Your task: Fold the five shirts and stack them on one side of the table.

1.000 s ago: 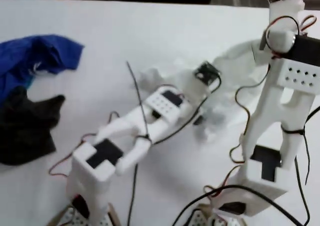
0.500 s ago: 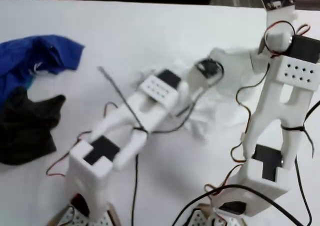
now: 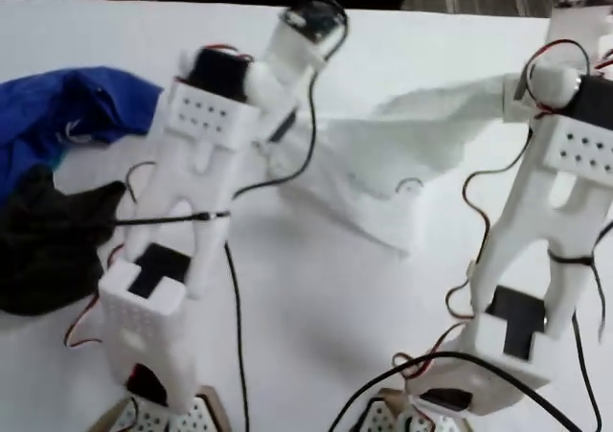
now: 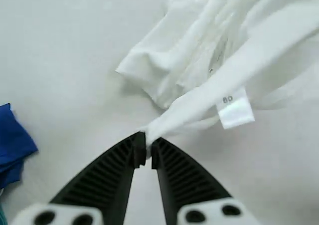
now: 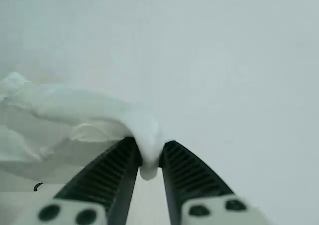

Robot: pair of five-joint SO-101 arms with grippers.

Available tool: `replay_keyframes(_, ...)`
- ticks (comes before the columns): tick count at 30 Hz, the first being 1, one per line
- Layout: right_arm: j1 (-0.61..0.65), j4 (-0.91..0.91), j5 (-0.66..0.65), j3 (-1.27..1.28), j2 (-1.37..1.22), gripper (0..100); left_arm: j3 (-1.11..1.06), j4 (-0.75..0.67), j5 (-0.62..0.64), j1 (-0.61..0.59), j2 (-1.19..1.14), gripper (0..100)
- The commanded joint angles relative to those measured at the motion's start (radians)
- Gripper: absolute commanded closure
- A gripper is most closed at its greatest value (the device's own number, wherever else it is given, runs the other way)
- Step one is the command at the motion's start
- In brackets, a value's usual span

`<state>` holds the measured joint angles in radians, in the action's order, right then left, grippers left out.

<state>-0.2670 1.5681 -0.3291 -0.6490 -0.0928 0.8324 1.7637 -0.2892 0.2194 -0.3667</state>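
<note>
Within the last second the left arm, which lay low and stretched toward the middle of the frame over a crumpled heap, has swung up toward the upper left, drawing the white shirt [image 3: 402, 169] out of its bunch. The right arm has kept its post at the right edge. The left gripper [image 4: 144, 150] is pinched tight on a thin stretched edge of the cloth near its label, and the right gripper [image 5: 148, 160] is clamped on a fold of it. The shirt now looks stretched for spreading, with no fold made yet. Its long axis runs from centre left up toward the upper right, and the slack middle droops in a point toward the lower centre of the table [image 3: 316, 298]. The blue shirt [image 3: 67, 116] and black shirt [image 3: 48, 250] lie bunched at the left edge.
</note>
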Motion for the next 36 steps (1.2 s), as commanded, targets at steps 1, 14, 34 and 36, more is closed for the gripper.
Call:
replay_keyframes(1, -0.013, 0.068, 0.032, -0.051, 0.145, 97.8, 0.058, 0.023, -0.015, -0.041, 0.15, 98)
replay_keyframes(14, -0.051, 0.116, -0.051, -0.025, 0.415, 97.8, 0.025, 0.021, -0.133, -0.169, 0.549, 98)
replay_keyframes(34, 0.251, -0.245, -0.031, 0.954, 0.532, 65.5, -0.898, -0.219, -0.17, -0.267, 0.612, 98)
replay_keyframes(36, 0.199, -0.249, -0.032, 0.925, 0.588, 65.5, -0.911, -0.216, -0.233, -0.33, 0.612, 98)
